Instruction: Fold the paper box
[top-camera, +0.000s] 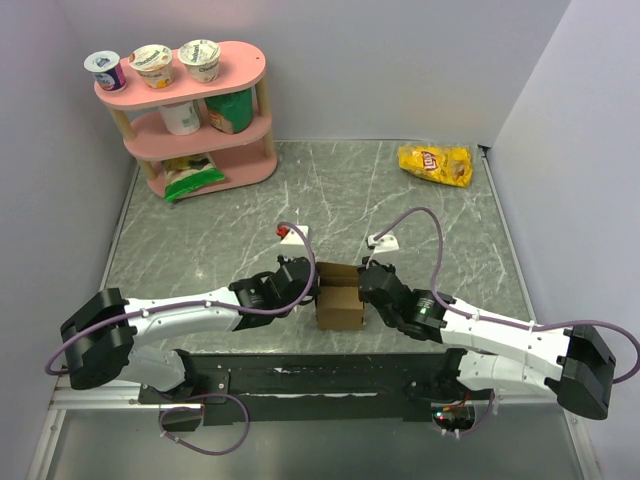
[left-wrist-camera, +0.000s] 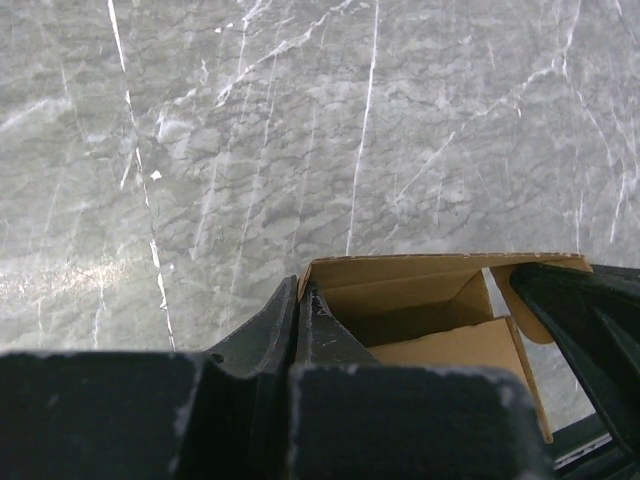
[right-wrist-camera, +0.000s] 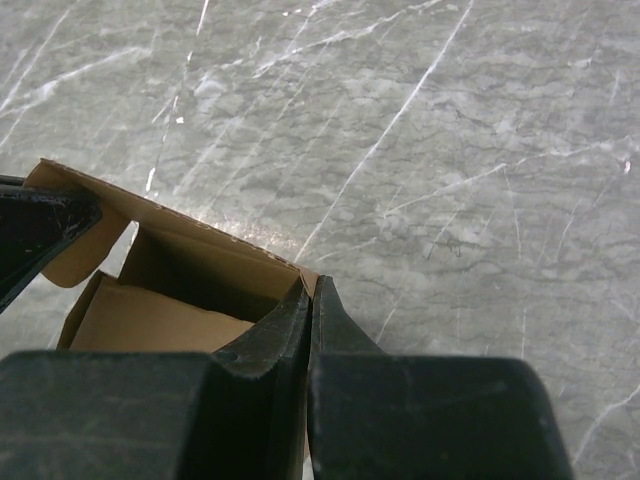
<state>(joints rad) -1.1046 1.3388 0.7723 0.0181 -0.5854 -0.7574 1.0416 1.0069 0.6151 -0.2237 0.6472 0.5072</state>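
Note:
The paper box (top-camera: 339, 298) is a small brown cardboard box, partly folded with its top open, held up above the marble table between my two grippers. My left gripper (top-camera: 312, 282) is shut on the box's left wall; in the left wrist view its fingers (left-wrist-camera: 300, 300) pinch the wall's edge, with the open inside of the box (left-wrist-camera: 440, 320) to the right. My right gripper (top-camera: 366, 284) is shut on the box's right wall; in the right wrist view its fingers (right-wrist-camera: 310, 295) pinch the wall at a corner, with the box's inside (right-wrist-camera: 170, 300) to the left.
A pink shelf (top-camera: 190, 110) with cups and packets stands at the back left. A yellow chip bag (top-camera: 435, 164) lies at the back right. The two small white pieces near the box are the camera mounts on my wrists.

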